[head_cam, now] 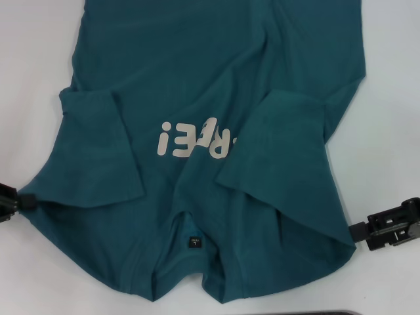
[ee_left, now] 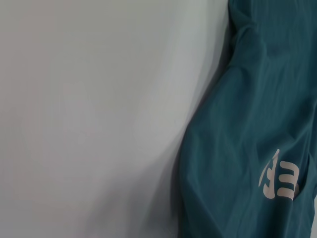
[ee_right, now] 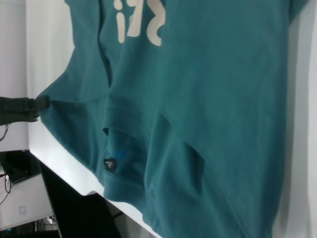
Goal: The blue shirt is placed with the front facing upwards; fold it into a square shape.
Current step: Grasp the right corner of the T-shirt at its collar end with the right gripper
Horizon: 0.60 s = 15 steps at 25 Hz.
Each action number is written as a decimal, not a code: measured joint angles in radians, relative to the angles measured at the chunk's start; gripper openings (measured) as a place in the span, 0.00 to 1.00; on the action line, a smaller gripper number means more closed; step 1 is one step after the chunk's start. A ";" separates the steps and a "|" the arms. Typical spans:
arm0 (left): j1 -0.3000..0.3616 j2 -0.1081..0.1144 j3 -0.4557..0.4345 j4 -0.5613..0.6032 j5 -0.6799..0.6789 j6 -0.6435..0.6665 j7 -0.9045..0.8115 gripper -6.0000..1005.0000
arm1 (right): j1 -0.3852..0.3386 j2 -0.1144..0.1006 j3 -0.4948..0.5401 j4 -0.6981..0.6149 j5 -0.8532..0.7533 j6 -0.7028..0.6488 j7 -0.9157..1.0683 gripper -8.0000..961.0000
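Fingers: left gripper [head_cam: 26,201] pinches the shirt's near-left shoulder edge; right gripper [head_cam: 357,231] meets the near-right edge, though whether it grips cannot be told.
Shirt: large dark teal-blue short-sleeved cotton T-shirt [head_cam: 216,79] lies spread on the white worktop [head_cam: 394,98] between both grippers, collar nearest the robot, both sleeves folded inward over the chest.
Writing: cream block lettering [head_cam: 197,136] appears upside down, partly covered by the right sleeve, unreadable; small dark neck tag [head_cam: 196,243] sits inside the collar.

Blue shirt [ee_right: 218,114] spread on white table [ee_right: 54,158], cream lettering [ee_right: 138,25], dark neck tag [ee_right: 110,164], left gripper [ee_right: 38,104] pinching shirt's edge
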State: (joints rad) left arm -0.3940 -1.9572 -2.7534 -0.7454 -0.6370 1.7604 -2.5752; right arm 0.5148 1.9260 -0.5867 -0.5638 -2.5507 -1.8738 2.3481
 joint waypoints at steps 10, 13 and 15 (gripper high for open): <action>0.000 0.000 0.000 -0.003 0.000 -0.002 0.000 0.01 | 0.023 0.001 -0.014 0.045 -0.009 0.045 0.047 0.90; 0.000 0.000 0.000 -0.003 0.000 -0.003 0.000 0.01 | 0.032 0.002 -0.032 0.058 -0.010 0.065 0.059 0.90; 0.000 0.000 0.000 -0.002 0.000 -0.003 0.000 0.01 | 0.039 0.004 -0.052 0.069 -0.010 0.077 0.064 0.90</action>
State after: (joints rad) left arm -0.3943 -1.9572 -2.7535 -0.7477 -0.6366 1.7578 -2.5756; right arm 0.5536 1.9298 -0.6383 -0.4947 -2.5610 -1.7973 2.4125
